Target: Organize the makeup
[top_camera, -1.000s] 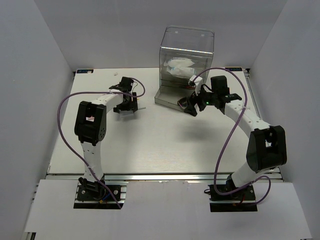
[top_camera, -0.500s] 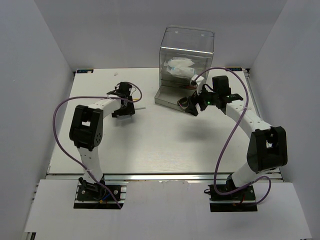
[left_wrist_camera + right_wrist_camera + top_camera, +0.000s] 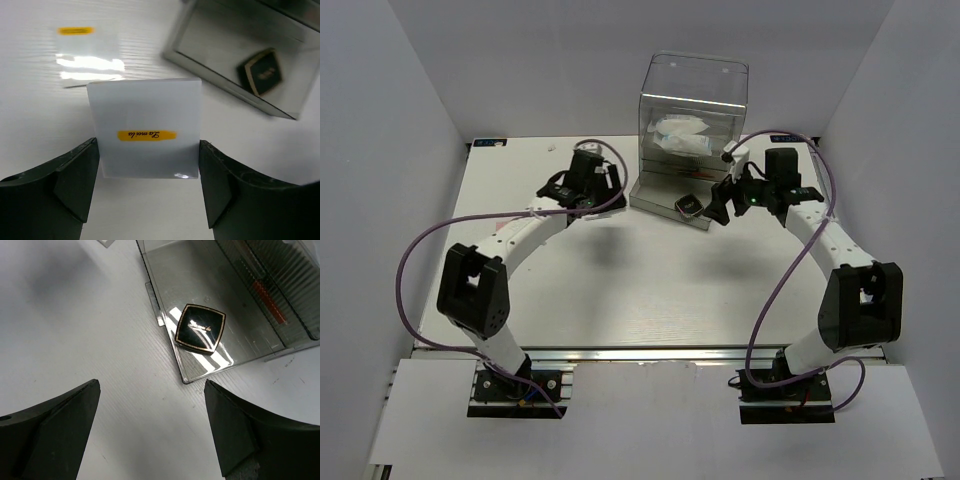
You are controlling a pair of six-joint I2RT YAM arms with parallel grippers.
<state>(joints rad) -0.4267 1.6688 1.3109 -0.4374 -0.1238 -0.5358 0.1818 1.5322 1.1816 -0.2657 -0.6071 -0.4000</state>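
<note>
The left fingers [image 3: 75,175] clamp the white square [image 3: 145,127] by its side edges, orange mark up, probably to slide it flat into the drawer [image 3: 220,55] at 2 o'clock. The right fingers [image 3: 55,425] gape wide, empty, above the black compact [image 3: 200,328], which lies in that drawer at their 12 o'clock.

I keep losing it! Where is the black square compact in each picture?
Top external: black square compact sits mid-picture, before the clear box.
Left wrist: the compact is at upper right.
Right wrist: the compact is above centre.
Shared landmark: the clear drawer tray under it.
</note>
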